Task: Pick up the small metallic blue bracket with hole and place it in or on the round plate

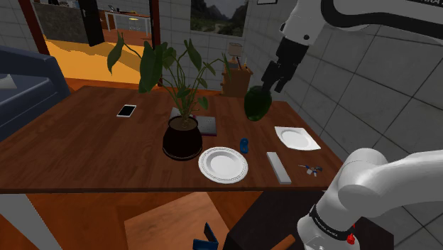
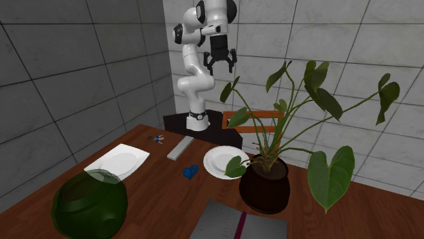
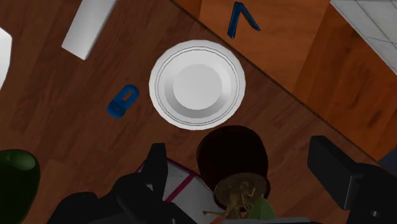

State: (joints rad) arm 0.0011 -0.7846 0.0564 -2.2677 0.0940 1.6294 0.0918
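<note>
Hand [image 2: 220, 67] of the white arm hangs high above the wooden desk [image 1: 85, 142], its two black fingers spread apart and gripping nothing. Small blue bracket [image 1: 243, 146] lies on the desk just beside the white round plate [image 1: 223, 164], not touching it, between that plate and a grey bar [image 1: 278, 167]. Seen from the wrist, bracket and round plate lie well beyond the fingertips, with a dark pot [image 1: 182, 137] nearer the hand. The pot carries a tall leafy plant [image 1: 181, 67] and stands next to the round plate, on its left in the shoulder view. Elsewhere on the desk sit a square plate [image 1: 297, 138], keys [image 1: 310, 169] near the bar, a phone [image 1: 126, 111], a grey book [image 1: 206, 126] behind the pot and a dark green globe [image 2: 90, 204].
</note>
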